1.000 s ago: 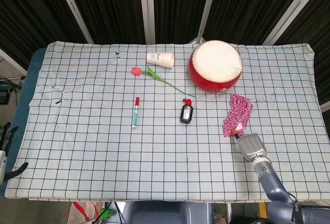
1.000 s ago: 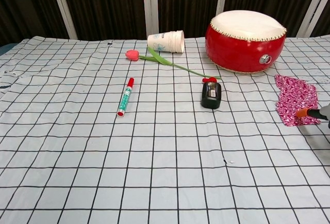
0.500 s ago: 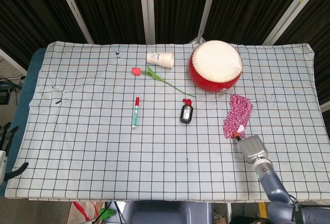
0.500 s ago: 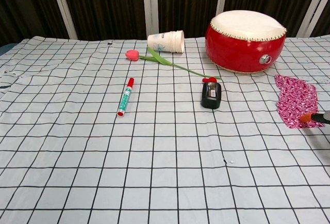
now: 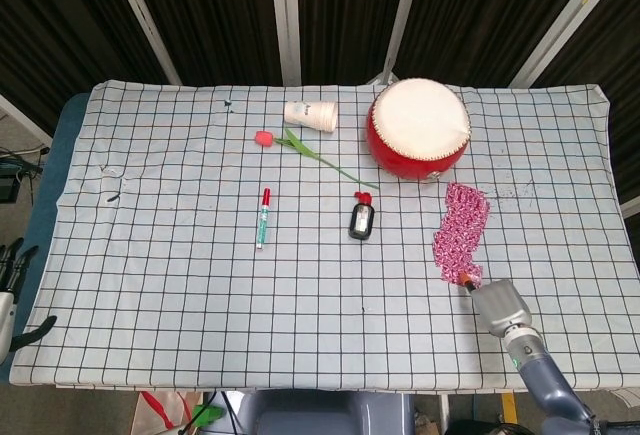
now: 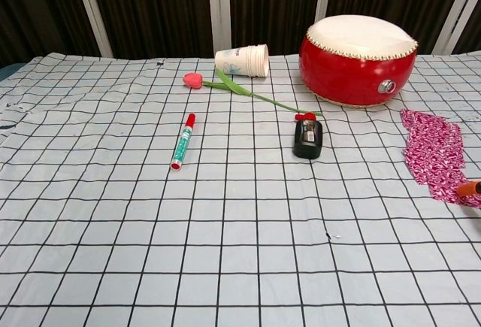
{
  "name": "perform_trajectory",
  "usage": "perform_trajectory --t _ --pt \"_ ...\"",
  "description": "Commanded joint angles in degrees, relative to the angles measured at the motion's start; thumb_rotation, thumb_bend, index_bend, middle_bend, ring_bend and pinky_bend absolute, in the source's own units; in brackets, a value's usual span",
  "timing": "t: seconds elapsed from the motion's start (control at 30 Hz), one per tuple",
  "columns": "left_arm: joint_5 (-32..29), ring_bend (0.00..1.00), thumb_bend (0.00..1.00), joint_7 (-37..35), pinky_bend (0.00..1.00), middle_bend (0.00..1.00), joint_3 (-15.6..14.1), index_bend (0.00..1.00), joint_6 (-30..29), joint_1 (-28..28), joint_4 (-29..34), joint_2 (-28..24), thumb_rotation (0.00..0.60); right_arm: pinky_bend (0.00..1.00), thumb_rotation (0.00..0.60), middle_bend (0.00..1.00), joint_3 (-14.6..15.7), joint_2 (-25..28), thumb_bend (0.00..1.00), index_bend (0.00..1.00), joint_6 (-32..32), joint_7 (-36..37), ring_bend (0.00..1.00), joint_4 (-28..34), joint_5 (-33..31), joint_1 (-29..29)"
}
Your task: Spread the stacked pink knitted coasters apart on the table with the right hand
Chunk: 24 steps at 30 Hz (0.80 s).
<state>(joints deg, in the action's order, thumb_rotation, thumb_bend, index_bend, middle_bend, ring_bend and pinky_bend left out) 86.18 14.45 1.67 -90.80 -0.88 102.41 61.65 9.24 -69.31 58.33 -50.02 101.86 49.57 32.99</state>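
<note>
The pink knitted coasters (image 5: 459, 232) lie on the right side of the checked tablecloth (image 5: 200, 285), in front of and slightly right of the red drum (image 5: 418, 128); they form one long, overlapping strip running from near the drum toward the front edge, so they look only partly drawn out rather than laid apart. The right hand (image 5: 497, 305) sits at the near end of that strip; seen from above, only its grey back and an orange fingertip (image 5: 468, 280) show, and that tip touches the nearest corner of the pink knit. From the chest camera the same tip appears at the right border, resting on the strip's lower end; whether the fingers are apart or drawn together cannot be told, since the back of the hand hides them. The left hand (image 5: 12, 285) hangs off the table's left edge, low in the head view; its dark fingers appear spread with nothing between them, though it is small and partly cut off.

Elsewhere on the cloth, a stack of paper cups (image 5: 310, 114) lies on its side at the back; an artificial tulip (image 5: 310, 150) stretches from beside the cups toward a small black bottle (image 5: 361, 219); a red-capped marker (image 5: 263, 217) lies to the left of the bottle, well apart from it.
</note>
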Motion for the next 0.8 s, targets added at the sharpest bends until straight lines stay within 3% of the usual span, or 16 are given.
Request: perform_trajectory --t 0.03,0.5,0.8 --pt "0.0 0.00 0.25 0.1 0.02 0.00 0.0 0.11 0.0 0.0 0.0 0.0 0.600 0.46 0.600 0.66 1.5 0.9 0.57 0.09 0.9 1.3 0.72 0.6 2.6 -1.3" --pt "-0.1 0.00 0.25 0.4 0.02 0.00 0.0 0.11 0.0 0.0 0.1 0.1 0.600 0.46 0.600 0.66 3.3 2.3 0.57 0.09 2.3 3.7 0.72 0.9 7.9 -3.6" --pt "-0.1 0.00 0.25 0.4 0.02 0.00 0.0 0.11 0.1 0.0 0.1 0.1 0.600 0.46 0.600 0.66 1.7 1.6 0.57 0.09 3.5 4.5 0.72 0.3 8.9 -4.0"
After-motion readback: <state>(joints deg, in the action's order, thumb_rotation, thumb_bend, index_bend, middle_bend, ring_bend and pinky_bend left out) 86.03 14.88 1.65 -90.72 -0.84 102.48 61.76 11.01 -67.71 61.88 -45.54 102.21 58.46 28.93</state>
